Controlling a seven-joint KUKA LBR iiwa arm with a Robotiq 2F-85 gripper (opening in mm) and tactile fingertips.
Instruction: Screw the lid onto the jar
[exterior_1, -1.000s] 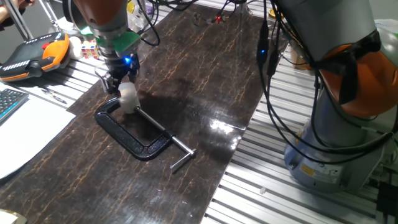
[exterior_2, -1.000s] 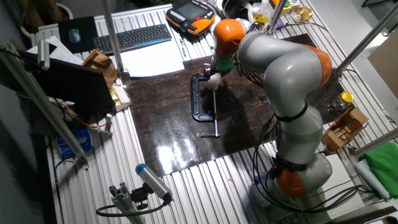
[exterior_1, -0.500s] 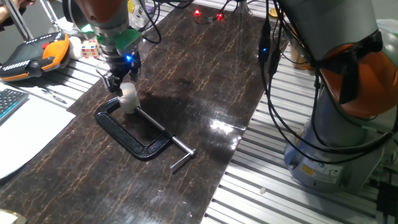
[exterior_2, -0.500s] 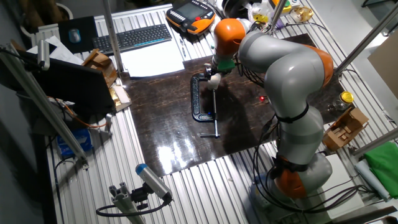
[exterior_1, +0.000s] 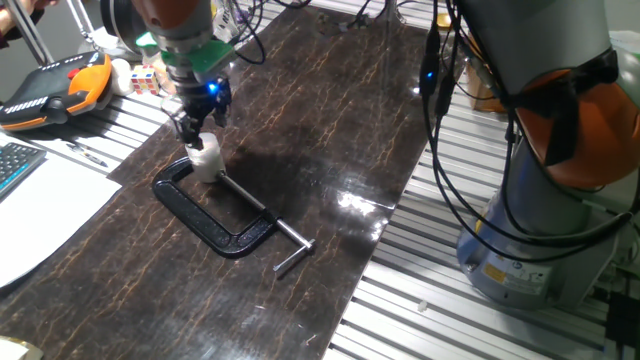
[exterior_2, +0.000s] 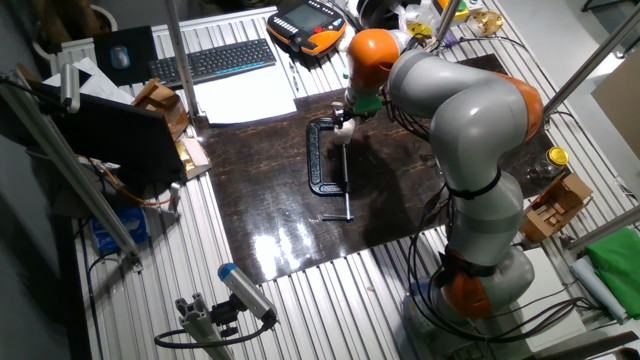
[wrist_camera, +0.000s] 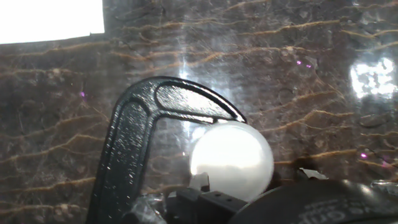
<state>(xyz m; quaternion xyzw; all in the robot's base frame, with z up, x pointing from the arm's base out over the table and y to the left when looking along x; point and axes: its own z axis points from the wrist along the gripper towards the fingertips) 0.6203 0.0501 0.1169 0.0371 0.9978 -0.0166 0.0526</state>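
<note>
- Gripper (exterior_1: 197, 127) just above lid (exterior_1: 206, 147), fingers wide apart; contact with lid not clear.
- Lid on top of jar (exterior_1: 207, 166), jar clamped in black C-clamp (exterior_1: 215, 212) on dark table (exterior_1: 330, 130).

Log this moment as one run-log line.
phase: above jar | gripper: just over jar, contact unclear | jar: upright in black C-clamp | lid: on jar, hand view shows round white top
</note>
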